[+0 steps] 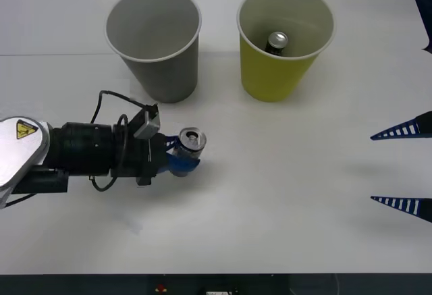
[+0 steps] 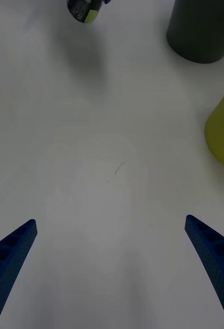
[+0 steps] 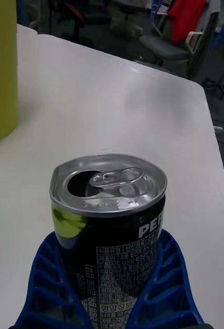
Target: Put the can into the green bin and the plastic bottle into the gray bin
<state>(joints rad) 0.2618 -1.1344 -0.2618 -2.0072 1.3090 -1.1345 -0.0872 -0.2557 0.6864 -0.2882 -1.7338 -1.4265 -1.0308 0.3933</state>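
On a smooth white table [image 1: 283, 194], the left gripper [image 1: 181, 154] is clamped on a dark-sided can [image 1: 191, 140], its ribbed blue fingers [image 3: 45, 277] bowing around the black, printed wall. The can is held upright above the table with its silver pull-tab top already open and a yellow-green patch on one side; it is in front of the gray bin [image 1: 156, 42] and just clear of it. That bin, a large tapered gray paper cup with a pale inside and a rolled whitish rim, stands to the left of the green bin [image 1: 283, 42], a yellow-green cup of the same shape. At the bottom of the green bin lies the can [image 1: 277, 41], a small metal drink can whose silvery top faces upward; its side is too shadowed to describe. The right gripper [image 1: 403, 167] waits near the table's right edge, its pointed blue fingers spread wide apart over bare tabletop, which carries a faint dark scuff [image 2: 119, 167]. Beyond the table's far corner, the left wrist view shows an office chair [image 3: 176, 43] draped in red cloth.
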